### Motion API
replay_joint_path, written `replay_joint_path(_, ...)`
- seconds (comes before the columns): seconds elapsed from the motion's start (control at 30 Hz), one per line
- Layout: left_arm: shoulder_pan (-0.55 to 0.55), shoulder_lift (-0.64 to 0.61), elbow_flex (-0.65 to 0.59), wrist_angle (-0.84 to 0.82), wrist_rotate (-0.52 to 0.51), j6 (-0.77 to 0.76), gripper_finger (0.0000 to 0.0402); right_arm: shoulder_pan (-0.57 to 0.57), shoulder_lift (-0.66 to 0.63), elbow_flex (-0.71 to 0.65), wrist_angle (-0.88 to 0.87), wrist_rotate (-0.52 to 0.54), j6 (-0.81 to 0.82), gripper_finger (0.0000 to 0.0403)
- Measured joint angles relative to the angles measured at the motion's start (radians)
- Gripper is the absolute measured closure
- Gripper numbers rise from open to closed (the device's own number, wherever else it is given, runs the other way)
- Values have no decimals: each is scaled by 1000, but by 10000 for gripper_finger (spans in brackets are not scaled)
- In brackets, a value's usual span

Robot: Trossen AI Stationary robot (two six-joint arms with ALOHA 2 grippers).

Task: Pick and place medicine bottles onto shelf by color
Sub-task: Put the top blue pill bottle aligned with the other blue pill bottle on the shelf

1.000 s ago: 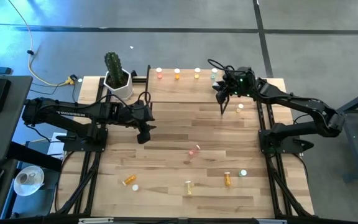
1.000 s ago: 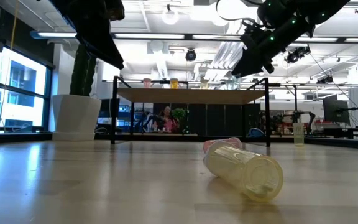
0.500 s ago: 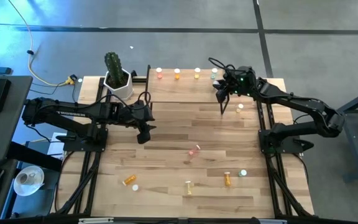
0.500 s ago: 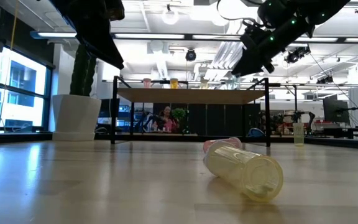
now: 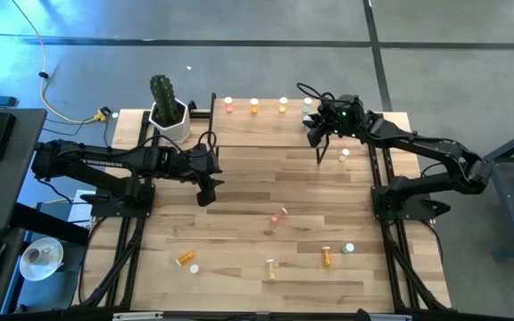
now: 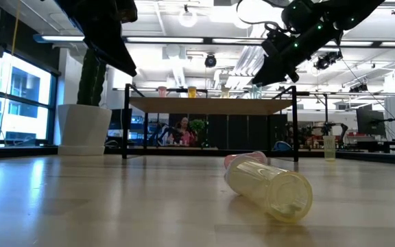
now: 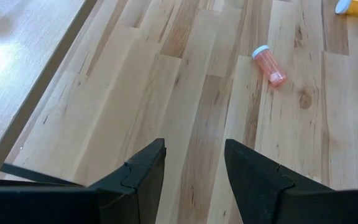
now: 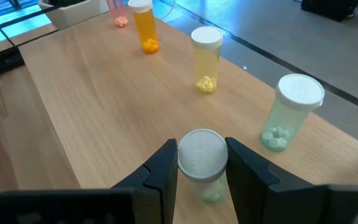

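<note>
My right gripper (image 8: 202,163) is shut on a pale green medicine bottle (image 8: 202,155) with a white cap, over the right end of the light-wood shelf (image 5: 266,125). Pink (image 8: 120,12), orange (image 8: 145,28), yellow (image 8: 206,59) and pale green (image 8: 288,112) bottles stand upright in a row on the shelf. My left gripper (image 7: 194,165) hangs open over the table's left middle (image 5: 205,192), nothing between its fingers. A pink bottle (image 7: 269,64) lies on its side on the table beyond it. My right gripper pinches the pale green bottle just under its white cap (image 8: 202,149), one finger (image 8: 163,165) on either side of its neck. The fingers come slanting down from the table's right side. The bottle is upright over the shelf board; whether its base touches the board I cannot tell.
Loose bottles lie on the table's near half: pink (image 5: 279,215), orange (image 5: 186,259), yellow (image 5: 270,267), orange (image 5: 327,257), pale green (image 5: 349,248). Another pale one (image 5: 344,153) stands right of the shelf. A white cactus pot (image 5: 168,111) stands at the shelf's left end.
</note>
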Motion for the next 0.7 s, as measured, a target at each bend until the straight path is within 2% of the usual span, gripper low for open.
replay_joint_path(0.37,0,0,0,0,0,0,243,0,3,58,-86,4,0,303)
replay_joint_path(0.7,0,0,0,0,0,0,243,0,32,60,-78,6,1,303)
